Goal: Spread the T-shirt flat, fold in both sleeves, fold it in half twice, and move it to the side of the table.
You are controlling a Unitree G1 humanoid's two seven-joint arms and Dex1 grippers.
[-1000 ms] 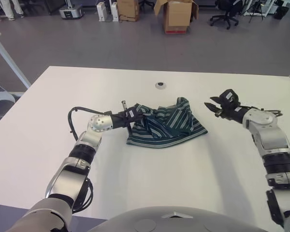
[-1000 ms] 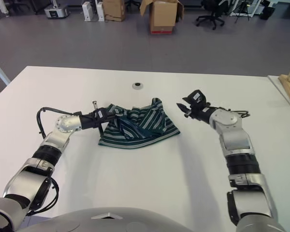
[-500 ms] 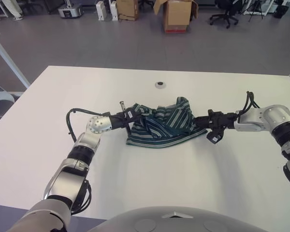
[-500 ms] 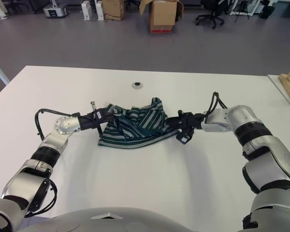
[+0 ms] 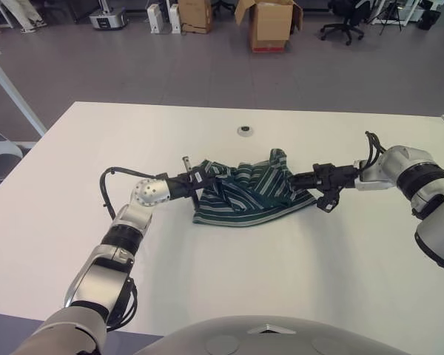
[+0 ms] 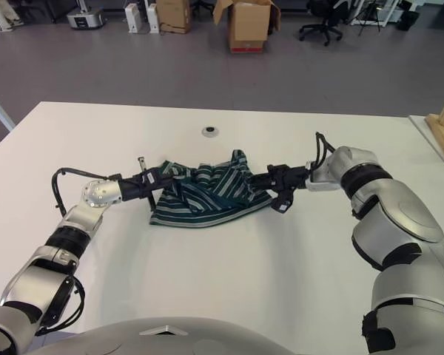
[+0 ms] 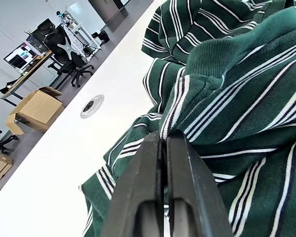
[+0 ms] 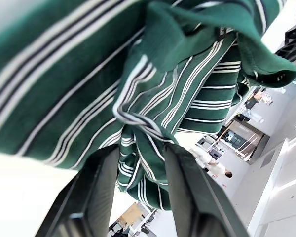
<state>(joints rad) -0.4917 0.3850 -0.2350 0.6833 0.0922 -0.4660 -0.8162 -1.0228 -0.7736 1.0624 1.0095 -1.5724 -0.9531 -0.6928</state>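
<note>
Two grippers meet the T-shirt [image 5: 246, 194] from opposite sides as it lies crumpled in a loose heap near the middle of the white table [image 5: 207, 281]. The green, white-striped cloth is bunched and folded over itself, not spread flat. The left gripper [image 5: 209, 174] lies low over the tabletop at the shirt's left edge, its two fingers [image 7: 138, 187] pressed together with a ridge of striped fabric pinched at their tips. The right gripper [image 5: 296, 180] is at the shirt's right edge, its arm bent and the gripper sloping down to the cloth. Its fingers [image 8: 96, 192] stand apart, and a gathered fold of cloth sits in the gap between them, unsqueezed. A small round fitting [image 5: 244, 131] is set in the table beyond the shirt, well apart from it. On the floor behind the table stands an open cardboard box [image 5: 271, 24].
</note>
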